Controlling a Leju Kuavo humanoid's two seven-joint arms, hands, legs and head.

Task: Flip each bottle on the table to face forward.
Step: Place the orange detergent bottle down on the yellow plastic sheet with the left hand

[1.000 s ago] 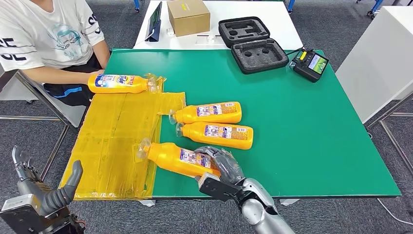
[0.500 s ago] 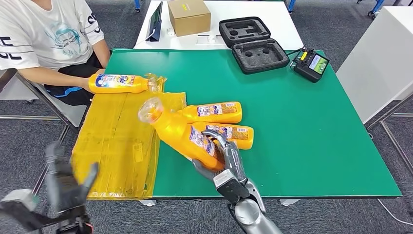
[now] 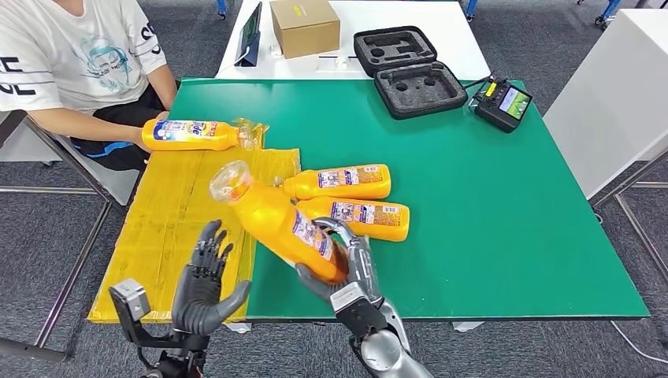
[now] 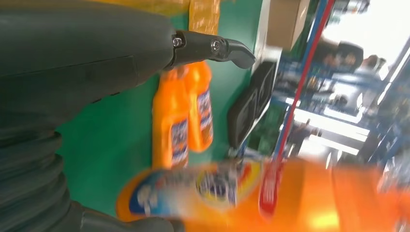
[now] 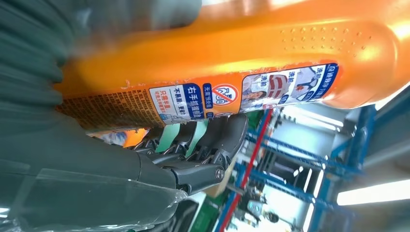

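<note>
Gripping the lower body of an orange bottle (image 3: 280, 223), the right hand (image 3: 346, 268) is holding it lifted off the green table (image 3: 488, 213), near the table's near edge. The bottle is tilting, its clear cap pointing up and to the far left, its base sitting in the hand; the right wrist view is showing fingers (image 5: 212, 140) wrapping under the printed back label. The left hand (image 3: 203, 283) is hovering to the left of the lifted bottle, apart from it, fingers spread and holding nothing. It is hanging over the near edge of a yellow sheet (image 3: 177, 228) that is covering the table's left part.

Just beyond the held bottle, two more orange bottles are lying on their sides on the green surface, caps pointing left: a nearer bottle (image 3: 366, 218) and a farther bottle (image 3: 339, 182), lying side by side and possibly touching, though the view is not making that plain. A fourth bottle (image 3: 193, 135) is lying at the far left edge of the table, under the hand of a seated person (image 3: 79, 63) in a white shirt. At the far right, an open black foam case (image 3: 410, 69) and a handheld controller (image 3: 502, 103) are resting on the table.
</note>
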